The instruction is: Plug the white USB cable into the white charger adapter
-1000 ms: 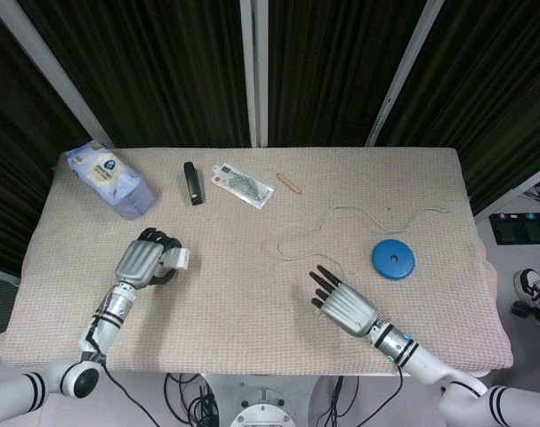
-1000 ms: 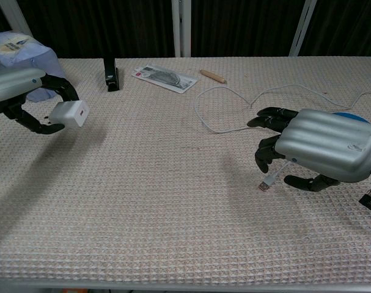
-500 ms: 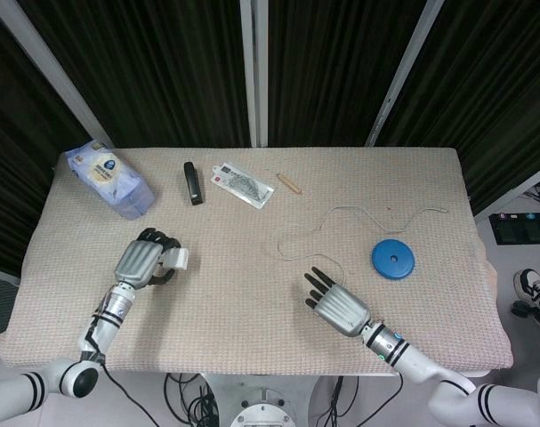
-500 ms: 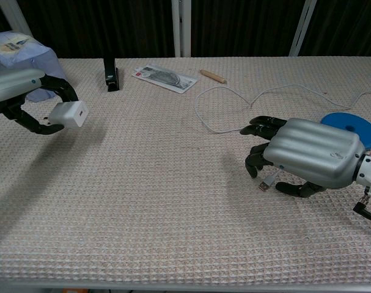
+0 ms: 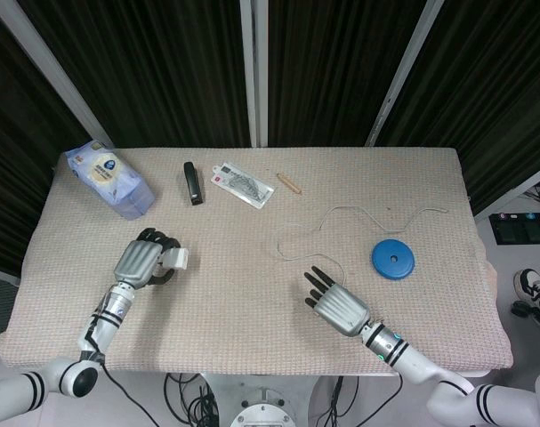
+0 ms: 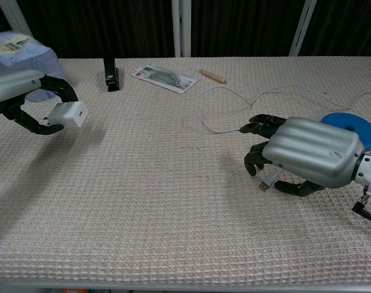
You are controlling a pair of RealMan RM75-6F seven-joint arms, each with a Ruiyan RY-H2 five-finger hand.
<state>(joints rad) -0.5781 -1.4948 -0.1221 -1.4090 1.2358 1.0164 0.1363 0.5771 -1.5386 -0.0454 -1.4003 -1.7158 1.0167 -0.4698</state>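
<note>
Woven tabletop (image 6: 173, 201): left hand (image 6: 17, 91) around charger adapter (image 6: 69, 114).

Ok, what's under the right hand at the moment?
The USB plug of the white cable pokes out beneath the right hand. The hand covers the cable behind the plug, so the grip itself is hidden.

Silver-backed robot hand (image 6: 307, 152), black fingers (image 6: 258, 127)
</note>
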